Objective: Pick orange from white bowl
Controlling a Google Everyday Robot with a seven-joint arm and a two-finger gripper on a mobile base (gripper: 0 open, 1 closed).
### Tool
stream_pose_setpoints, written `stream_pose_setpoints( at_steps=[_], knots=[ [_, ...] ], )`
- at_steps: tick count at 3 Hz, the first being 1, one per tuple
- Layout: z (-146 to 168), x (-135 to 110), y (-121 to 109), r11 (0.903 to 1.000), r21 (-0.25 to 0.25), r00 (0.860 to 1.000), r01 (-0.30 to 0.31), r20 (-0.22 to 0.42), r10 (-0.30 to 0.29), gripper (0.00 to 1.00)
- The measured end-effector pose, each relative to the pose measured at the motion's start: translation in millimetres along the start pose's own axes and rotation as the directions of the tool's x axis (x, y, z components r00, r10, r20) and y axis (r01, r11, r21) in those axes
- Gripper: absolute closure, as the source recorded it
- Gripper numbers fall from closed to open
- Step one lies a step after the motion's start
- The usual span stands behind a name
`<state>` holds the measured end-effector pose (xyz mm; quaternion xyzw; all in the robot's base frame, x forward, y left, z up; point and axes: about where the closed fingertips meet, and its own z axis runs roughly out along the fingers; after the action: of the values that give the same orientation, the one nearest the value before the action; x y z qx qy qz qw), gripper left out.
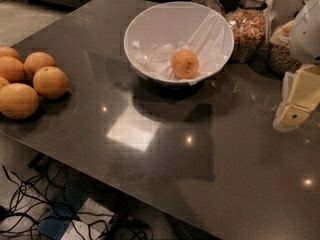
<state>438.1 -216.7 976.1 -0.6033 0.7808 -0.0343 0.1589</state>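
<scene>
small round orange [185,63], dull dimpled skin, dark stem spot: lies alone low in wide smooth white bowl [150,24], on crinkled thin white liner [157,59], perhaps plastic. bowl stands on glossy dark speckled table [150,179]. cream blocky gripper [296,106] hangs at right edge over the tabletop, well apart from bowl; spread or pressed together, cannot tell. several larger paler oranges [50,82] cluster at left edge. glass jars of brown nuts [247,31] just behind bowl.

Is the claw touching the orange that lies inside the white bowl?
No: the claw is far to the right over the dark table, well apart from the orange lying in the white bowl.
</scene>
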Motion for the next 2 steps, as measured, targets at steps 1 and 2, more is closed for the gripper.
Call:
stream_pose_setpoints(
  at_steps=[1, 2],
  knots=[
    [0.0, 0.0, 0.0, 1.0000, 0.000, 1.000, 0.000, 0.000, 0.000, 0.00],
    [1.1, -5.8, -7.3, 0.9998, 0.016, 0.999, 0.009, 0.041, -0.009, 0.00]
  ],
)
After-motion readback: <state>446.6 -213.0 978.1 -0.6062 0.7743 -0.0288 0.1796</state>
